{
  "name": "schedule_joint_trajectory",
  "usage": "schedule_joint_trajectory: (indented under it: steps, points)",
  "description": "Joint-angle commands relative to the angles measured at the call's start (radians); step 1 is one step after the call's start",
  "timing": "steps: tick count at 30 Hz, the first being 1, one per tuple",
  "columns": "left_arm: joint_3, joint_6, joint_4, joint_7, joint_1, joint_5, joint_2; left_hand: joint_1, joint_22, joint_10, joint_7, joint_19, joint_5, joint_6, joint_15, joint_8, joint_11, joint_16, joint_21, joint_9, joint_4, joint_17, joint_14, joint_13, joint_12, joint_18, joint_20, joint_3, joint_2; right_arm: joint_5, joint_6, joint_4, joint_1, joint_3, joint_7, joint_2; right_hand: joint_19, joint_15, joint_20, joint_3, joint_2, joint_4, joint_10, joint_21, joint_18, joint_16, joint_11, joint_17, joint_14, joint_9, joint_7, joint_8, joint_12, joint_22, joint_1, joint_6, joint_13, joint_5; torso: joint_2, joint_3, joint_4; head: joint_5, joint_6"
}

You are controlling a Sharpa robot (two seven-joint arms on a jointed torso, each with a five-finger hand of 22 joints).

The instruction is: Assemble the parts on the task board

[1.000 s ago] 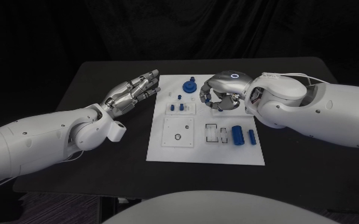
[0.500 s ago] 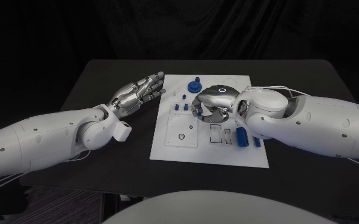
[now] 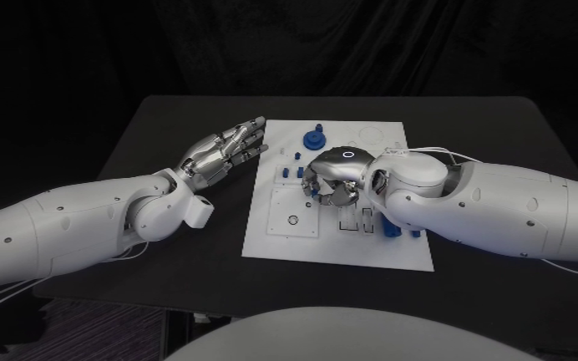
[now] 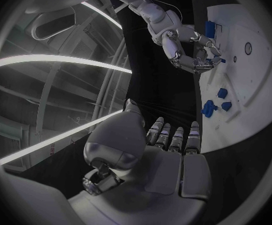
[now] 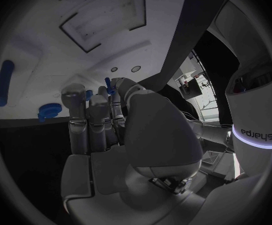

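Hovering over middle of task board (image 3: 340, 254), right robot hand (image 3: 334, 179) is curled; small blue part (image 5: 110, 84) is seen at its fingertips, seemingly pinched, contact unclear. Left robot hand (image 3: 223, 150) is held flat, released, beside board's left edge above counter (image 3: 180, 244). Other blue parts (image 3: 312, 140) are left near board's far edge. Judgement: slow descent advised, peg kept upright, seated squarely.

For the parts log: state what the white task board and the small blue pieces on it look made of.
White flat task board: likely matte plastic or painted sheet; even tone, no glare, crisp recessed outlines. Small blue pieces: probably moulded or printed plastic; uniform saturated colour, dull surface. Neither can be confirmed from looks alone.
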Motion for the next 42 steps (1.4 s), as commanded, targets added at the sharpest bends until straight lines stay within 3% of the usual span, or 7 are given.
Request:
schedule_joint_trajectory:
  steps: [1, 8, 42]
  points:
    - [0.001, 0.012, 0.002, 0.095, -0.001, 0.013, 0.003, 0.006, -0.001, 0.003, 0.011, 0.001, 0.007, 0.009, 0.001, 0.006, -0.007, 0.001, 0.005, 0.003, 0.000, 0.000, -0.002, 0.001, 0.003, 0.006, 0.000, 0.007, 0.003, -0.006, 0.006, 0.002, -0.006, 0.000, -0.021, 0.001, 0.004, 0.001, 0.001, 0.007, -0.002, 0.000, -0.003, 0.004, -0.020, 0.006, 0.004, 0.000, 0.006, -0.002, 0.001, -0.005, -0.003, 0.094, 0.006, -0.004, 0.001, -0.001, 0.000, 0.0000, 0.0001, 0.003, 0.000]
    - [0.001, 0.016, 0.000, 0.086, -0.002, 0.013, 0.005, 0.009, -0.002, 0.002, 0.021, 0.001, 0.011, 0.032, 0.002, 0.011, -0.006, 0.001, 0.006, 0.006, 0.000, 0.000, -0.002, 0.000, 0.002, 0.006, 0.001, 0.010, 0.004, -0.006, 0.004, 0.006, -0.018, 0.001, -0.022, 0.002, 0.004, 0.001, 0.001, 0.007, -0.003, 0.000, -0.003, 0.004, -0.020, 0.005, 0.004, -0.001, 0.006, -0.002, 0.002, -0.005, -0.003, 0.094, 0.006, -0.004, 0.001, -0.002, 0.000, 0.0000, 0.0001, 0.005, 0.000]
    - [0.001, 0.032, -0.017, 0.063, -0.014, 0.013, 0.019, 0.015, -0.004, -0.002, 0.024, 0.000, 0.027, 0.030, 0.004, 0.011, -0.005, 0.000, 0.006, 0.005, 0.001, -0.001, -0.003, 0.000, -0.002, 0.005, 0.002, 0.018, 0.006, -0.006, 0.016, -0.032, -0.048, 0.001, -0.014, 0.031, 0.001, 0.003, 0.003, 0.009, -0.002, -0.001, -0.002, -0.003, -0.019, 0.003, 0.006, -0.007, 0.003, -0.006, 0.004, -0.009, -0.004, 0.092, 0.005, -0.006, 0.001, -0.005, 0.000, -0.0001, 0.0000, 0.018, 0.000]
